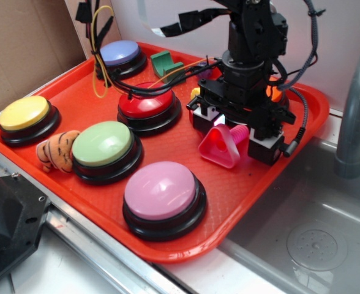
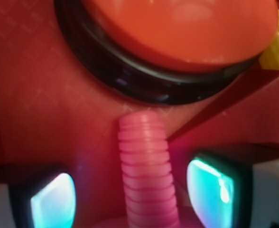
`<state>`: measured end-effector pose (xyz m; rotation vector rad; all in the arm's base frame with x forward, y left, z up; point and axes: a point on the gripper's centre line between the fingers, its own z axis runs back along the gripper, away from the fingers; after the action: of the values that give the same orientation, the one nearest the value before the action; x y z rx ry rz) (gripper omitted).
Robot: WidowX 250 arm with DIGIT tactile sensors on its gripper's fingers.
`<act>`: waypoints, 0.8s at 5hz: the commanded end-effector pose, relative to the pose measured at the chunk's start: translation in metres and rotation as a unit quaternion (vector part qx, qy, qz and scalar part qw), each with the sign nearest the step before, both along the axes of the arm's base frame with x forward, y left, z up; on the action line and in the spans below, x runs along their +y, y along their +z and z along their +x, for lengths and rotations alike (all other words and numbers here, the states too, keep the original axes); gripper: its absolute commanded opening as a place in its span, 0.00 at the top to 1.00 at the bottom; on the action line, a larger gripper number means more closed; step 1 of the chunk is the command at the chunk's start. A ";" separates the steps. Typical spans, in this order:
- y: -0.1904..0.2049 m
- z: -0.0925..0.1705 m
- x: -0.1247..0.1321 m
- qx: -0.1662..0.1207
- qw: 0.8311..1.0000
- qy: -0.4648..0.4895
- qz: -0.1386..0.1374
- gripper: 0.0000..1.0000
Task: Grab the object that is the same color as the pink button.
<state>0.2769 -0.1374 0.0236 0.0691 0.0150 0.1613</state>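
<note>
The pink button sits nearest on the tray, at about 6 o'clock. Beyond it, toward 2 o'clock, the bolt lies on its side — triangular head facing the near edge, ribbed shaft running away toward the orange button. The gripper is down over it, open, one finger on each side of the shaft, neither touching — corn shows at far right.

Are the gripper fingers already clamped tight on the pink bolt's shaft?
No: the bolt shaft lies between the fingers with gaps on both sides.
</note>
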 end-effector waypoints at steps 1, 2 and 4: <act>0.007 0.006 -0.001 0.002 0.999 0.028 -0.030 1.00; 0.008 0.006 0.001 0.006 0.999 0.035 -0.038 1.00; 0.033 0.003 0.008 -0.011 1.000 0.017 -0.020 1.00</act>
<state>0.2723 -0.1266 0.0345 0.0619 0.0666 0.1982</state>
